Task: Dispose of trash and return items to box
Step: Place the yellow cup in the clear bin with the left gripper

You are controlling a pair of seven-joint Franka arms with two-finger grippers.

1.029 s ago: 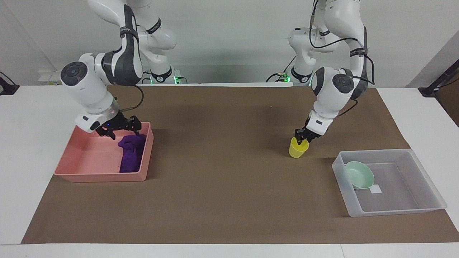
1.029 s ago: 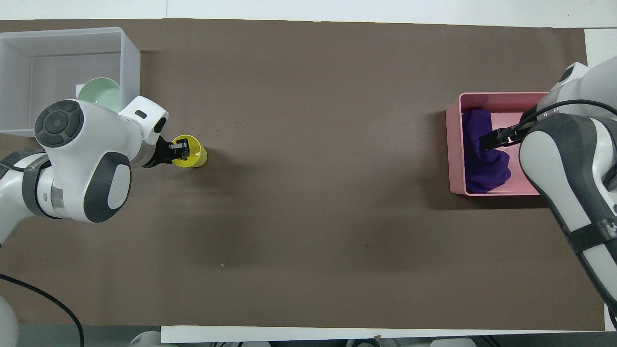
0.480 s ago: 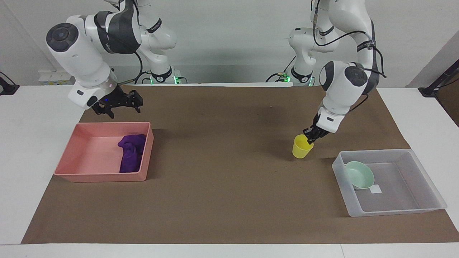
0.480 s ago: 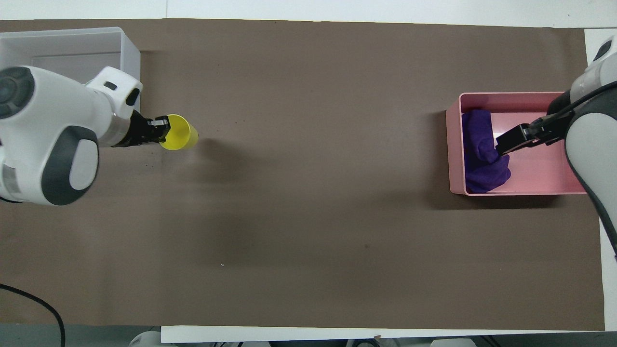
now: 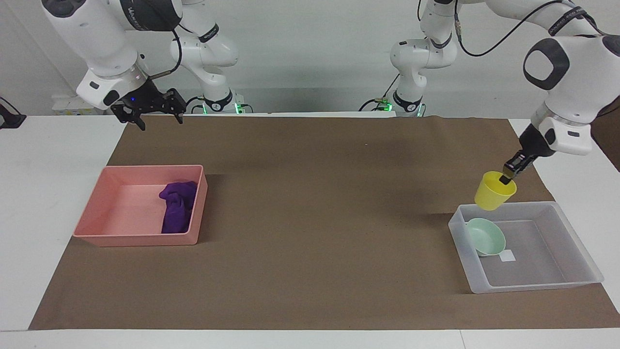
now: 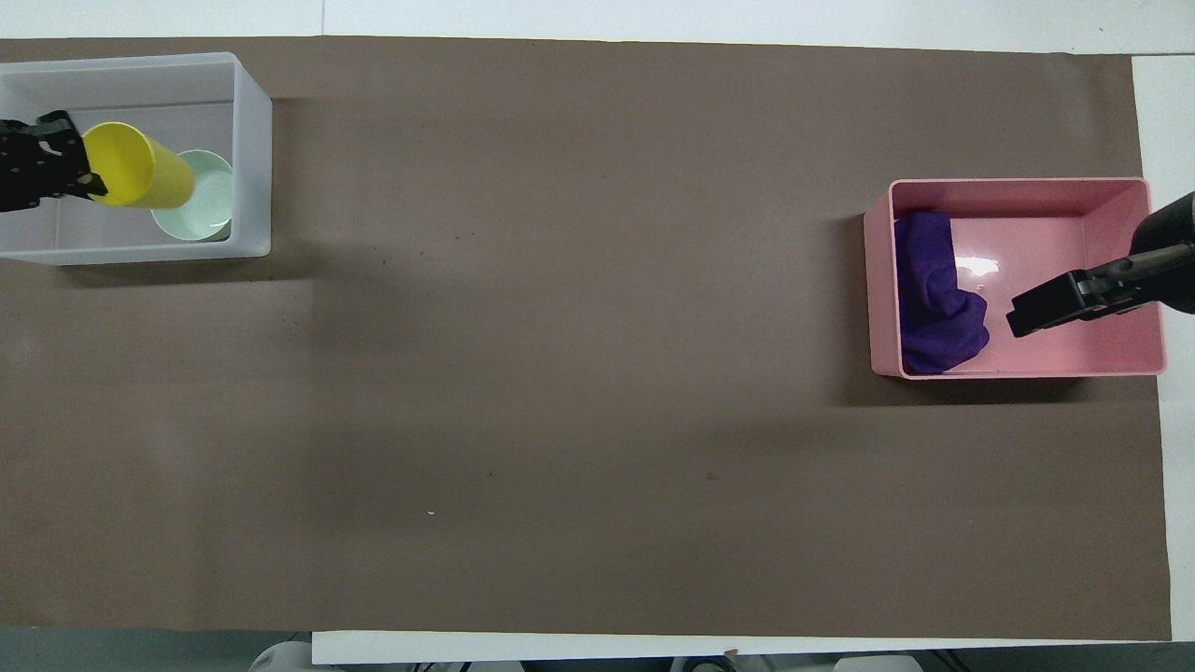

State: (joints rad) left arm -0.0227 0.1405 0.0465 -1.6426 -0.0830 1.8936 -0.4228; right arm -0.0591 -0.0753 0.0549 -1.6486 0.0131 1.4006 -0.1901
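Left gripper clamped on rim of yellow cup, cup tilted, hanging below fingers over box. Step: returning cup to box. Next: carry over bare floor, lower, release clear of mint bowl below fingertips, already in box.

Right gripper fingers apart, empty, raised over mat; waits. Purple rag lies in pink bin.

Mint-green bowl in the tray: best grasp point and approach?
Pinch the mint-green bowl by its raised rim, coming from above. It leans against a wall of the translucent tray, nearer the robots than the white label, so the upper edge is exposed. The yellow cup in the left gripper hangs above it.
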